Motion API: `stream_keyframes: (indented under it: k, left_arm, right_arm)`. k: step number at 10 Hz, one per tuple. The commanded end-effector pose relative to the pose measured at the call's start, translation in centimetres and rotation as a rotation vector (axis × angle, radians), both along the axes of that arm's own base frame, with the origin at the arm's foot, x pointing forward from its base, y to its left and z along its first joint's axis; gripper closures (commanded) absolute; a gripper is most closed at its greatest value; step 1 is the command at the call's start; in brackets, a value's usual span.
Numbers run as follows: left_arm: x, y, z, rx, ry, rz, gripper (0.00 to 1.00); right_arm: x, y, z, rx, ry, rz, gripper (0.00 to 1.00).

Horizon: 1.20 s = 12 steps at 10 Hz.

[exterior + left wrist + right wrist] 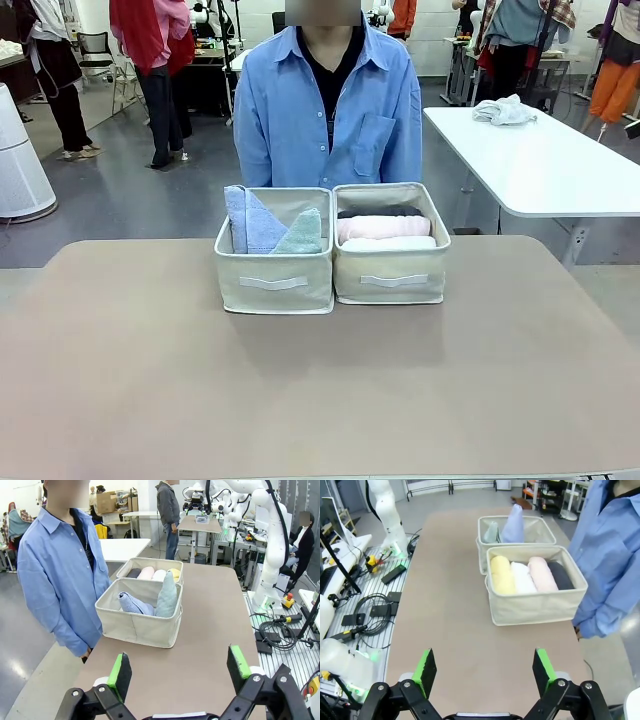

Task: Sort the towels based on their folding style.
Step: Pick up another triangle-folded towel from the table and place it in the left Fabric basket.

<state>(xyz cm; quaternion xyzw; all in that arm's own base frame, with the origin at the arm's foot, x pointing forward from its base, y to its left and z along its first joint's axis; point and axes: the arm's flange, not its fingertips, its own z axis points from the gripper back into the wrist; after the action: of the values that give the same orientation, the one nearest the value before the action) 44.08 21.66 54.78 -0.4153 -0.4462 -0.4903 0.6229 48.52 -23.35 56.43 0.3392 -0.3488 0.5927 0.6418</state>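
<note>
Two beige fabric boxes stand side by side at the table's far edge. The left box (274, 280) holds a periwinkle-blue cone towel (250, 220) and a mint-green cone towel (303, 233). Inside the right box (391, 275) lie rolled towels: dark grey (380, 212), pink (382, 227) and white (388, 243). The right wrist view adds a yellow roll (503, 575) beside the white roll (522, 577). My left gripper (178, 670) hangs open above bare table, well short of the cone box (137, 622). My right gripper (486, 669) is open too, some way from the roll box (532, 607).
A person in a blue shirt (328, 105) stands right behind the boxes, arms down. A white table (540, 160) with a whitish rag (503, 110) stands at the back right. Cables and equipment (365, 607) lie off the table's side. The brown tabletop (320, 390) spreads wide before the boxes.
</note>
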Motion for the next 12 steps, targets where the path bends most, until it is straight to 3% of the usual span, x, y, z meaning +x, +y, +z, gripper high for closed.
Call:
stream_keyframes:
  k: [1, 12]
  left_arm:
    - [-0.19, 0.03, 0.04, -0.001, -0.017, -0.009, 0.00]
    - [-0.19, 0.03, 0.04, -0.001, -0.017, -0.009, 0.00]
  right_arm:
    - [-0.23, -0.01, -0.09, 0.003, 0.010, 0.009, 0.00]
    - [-0.23, -0.01, -0.09, 0.003, 0.010, 0.009, 0.00]
